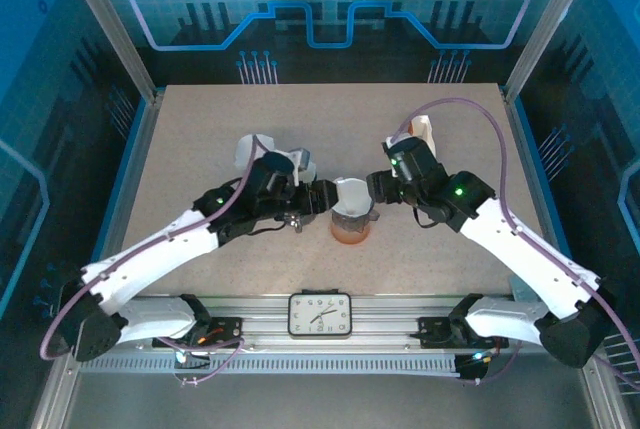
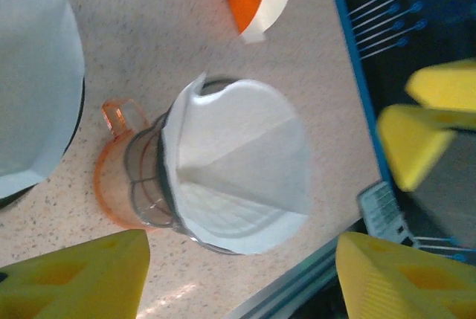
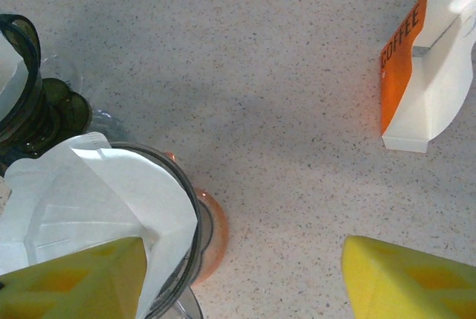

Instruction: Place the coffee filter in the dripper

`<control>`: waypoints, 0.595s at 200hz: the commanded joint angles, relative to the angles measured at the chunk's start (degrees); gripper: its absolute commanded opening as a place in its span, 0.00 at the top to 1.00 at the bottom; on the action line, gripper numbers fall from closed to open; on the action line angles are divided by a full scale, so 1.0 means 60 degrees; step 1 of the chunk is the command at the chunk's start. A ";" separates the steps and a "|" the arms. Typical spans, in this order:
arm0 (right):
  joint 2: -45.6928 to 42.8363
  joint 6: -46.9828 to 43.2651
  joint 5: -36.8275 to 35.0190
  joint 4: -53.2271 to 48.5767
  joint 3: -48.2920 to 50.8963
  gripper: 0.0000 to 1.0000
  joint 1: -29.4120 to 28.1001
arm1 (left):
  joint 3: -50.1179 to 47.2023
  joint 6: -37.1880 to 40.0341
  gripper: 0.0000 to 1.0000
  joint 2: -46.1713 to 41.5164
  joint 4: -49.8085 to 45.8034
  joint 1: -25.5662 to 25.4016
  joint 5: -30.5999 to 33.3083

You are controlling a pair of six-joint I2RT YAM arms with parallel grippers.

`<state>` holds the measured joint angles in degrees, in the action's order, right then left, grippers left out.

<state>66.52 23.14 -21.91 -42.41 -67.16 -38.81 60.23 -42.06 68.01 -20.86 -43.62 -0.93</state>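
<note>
At mid-table, between both arms, the coffee filter [image 2: 238, 174] sits opened inside the dripper [image 2: 130, 185], a clear cone on an orange base with a handle. One edge of the paper stands above the rim.

Handling assessment: the filter is thin folded paper, judged very light, limp and easily creased or torn. It would slide or lift at a slight touch. The best hold appears to be the raised upper edge or the seam fold, pinched gently. The dripper looks rigid and hard, and likely to tip if pushed at the rim.

Left gripper [image 2: 242, 263]: fingers apart, holding nothing, with the dripper just ahead of it. Right gripper [image 3: 245, 267]: fingers apart. One finger overlaps the paper in the wrist view, and contact cannot be confirmed.

Count: two grippers; one filter in the orange-based dripper; two more drippers, with white paper in them, to the left of the first; and one orange-and-white carton [image 3: 424, 73] marked COFFEE, lying well apart on the table [image 3: 282, 51].
</note>
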 commanded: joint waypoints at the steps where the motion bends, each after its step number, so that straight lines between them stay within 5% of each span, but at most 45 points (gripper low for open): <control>1: -0.0639 0.0150 -0.0203 0.0866 0.0602 0.29 0.0125 | 0.0960 0.0938 0.24 -0.0885 -0.0867 0.0216 0.0712; 49: -0.1241 0.0220 -0.0212 0.1445 0.1332 0.28 0.0169 | 0.0145 0.0711 0.22 -0.2627 -0.1658 0.2840 0.0703; 90: -0.1338 0.0143 -0.0303 0.1505 0.1442 0.27 0.0180 | -0.1584 0.0221 0.50 -0.3943 -0.1936 0.5623 -0.0003; 119: -0.1404 0.0122 -0.0278 0.1651 0.1495 0.27 0.0206 | -0.3435 -0.0544 0.72 -0.3775 -0.1025 0.7339 -0.1671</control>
<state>59.37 23.57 -22.33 -34.72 -58.87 -38.48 47.22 -41.56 43.99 -28.67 -5.50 -2.02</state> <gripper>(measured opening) 0.726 0.338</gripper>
